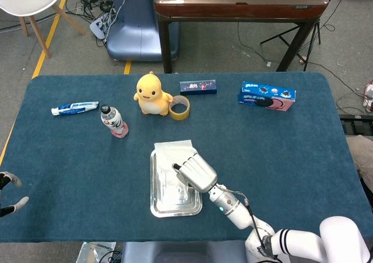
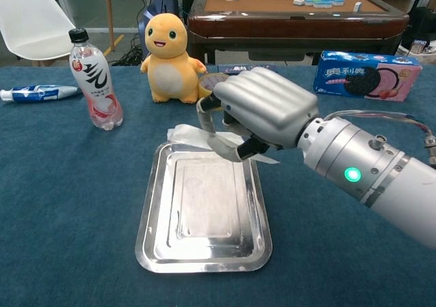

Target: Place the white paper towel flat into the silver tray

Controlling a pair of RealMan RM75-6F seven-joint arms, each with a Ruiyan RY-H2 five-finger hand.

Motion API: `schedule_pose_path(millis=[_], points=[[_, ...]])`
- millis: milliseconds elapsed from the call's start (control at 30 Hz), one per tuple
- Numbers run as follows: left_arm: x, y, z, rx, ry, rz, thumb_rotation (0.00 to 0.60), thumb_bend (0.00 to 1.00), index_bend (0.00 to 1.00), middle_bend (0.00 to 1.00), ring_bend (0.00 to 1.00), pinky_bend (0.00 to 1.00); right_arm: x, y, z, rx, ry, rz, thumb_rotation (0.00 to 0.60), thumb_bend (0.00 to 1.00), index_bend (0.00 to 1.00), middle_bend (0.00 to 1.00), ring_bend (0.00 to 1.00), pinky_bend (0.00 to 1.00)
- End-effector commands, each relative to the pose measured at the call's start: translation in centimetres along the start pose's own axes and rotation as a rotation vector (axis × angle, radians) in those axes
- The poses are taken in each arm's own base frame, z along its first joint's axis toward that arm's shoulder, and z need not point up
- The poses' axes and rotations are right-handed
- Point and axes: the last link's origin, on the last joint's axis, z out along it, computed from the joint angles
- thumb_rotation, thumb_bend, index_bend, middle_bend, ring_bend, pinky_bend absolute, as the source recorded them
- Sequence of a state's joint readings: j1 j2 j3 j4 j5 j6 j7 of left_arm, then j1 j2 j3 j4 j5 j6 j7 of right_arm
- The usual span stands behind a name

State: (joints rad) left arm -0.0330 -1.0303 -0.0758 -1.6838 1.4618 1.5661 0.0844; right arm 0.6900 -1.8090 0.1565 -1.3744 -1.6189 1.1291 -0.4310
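The silver tray [image 1: 169, 202] [image 2: 204, 252] lies on the blue table near the front edge, with nothing on its floor. The white paper towel [image 1: 172, 148] [image 2: 187, 135] hangs from my right hand over the tray's far rim. My right hand [image 1: 197, 171] [image 2: 262, 109] hangs over the tray's far right corner with its fingers curled down, pinching the towel's near edge between thumb and fingers. My left hand [image 1: 10, 194] shows only at the head view's lower left edge, fingers apart and holding nothing, far from the tray.
Behind the tray stand a yellow plush toy [image 1: 151, 94] [image 2: 167, 55], a tape roll [image 1: 180, 107], a small bottle [image 1: 114, 122] [image 2: 95, 79], a dark box [image 1: 198, 87] and a blue cookie box [image 1: 266, 95] [image 2: 364, 75]. A toothpaste tube [image 1: 74, 108] lies at far left.
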Motion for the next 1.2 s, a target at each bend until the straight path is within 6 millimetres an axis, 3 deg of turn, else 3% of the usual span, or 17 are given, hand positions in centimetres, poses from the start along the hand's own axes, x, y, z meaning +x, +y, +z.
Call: schedule_pose_path(millis=[33, 367, 700, 1200], points=[[0.0, 0.1, 0.0, -0.003, 0.001, 0.001, 0.600, 0.07, 0.55, 0.48, 0.38, 0.68, 0.1, -0.8, -0.1, 0.025, -0.013, 0.009, 0.600, 0.47, 0.63, 1.00, 1.00, 1.00], [0.1, 0.1, -0.1, -0.003, 0.002, -0.002, 0.600, 0.07, 0.55, 0.48, 0.38, 0.68, 0.1, -2.3, -1.0, 0.016, -0.046, 0.020, 0.600, 0.47, 0.63, 1.00, 1.00, 1.00], [0.1, 0.1, -0.1, -0.007, 0.001, -0.004, 0.600, 0.07, 0.55, 0.48, 0.38, 0.68, 0.5, -3.9, -1.6, -0.098, -0.061, -0.002, 0.600, 0.47, 0.63, 1.00, 1.00, 1.00], [0.1, 0.2, -0.1, -0.008, -0.001, -0.011, 0.600, 0.07, 0.55, 0.48, 0.38, 0.68, 1.2, -4.1, -1.9, -0.203, -0.075, -0.062, 0.600, 0.48, 0.64, 1.00, 1.00, 1.00]])
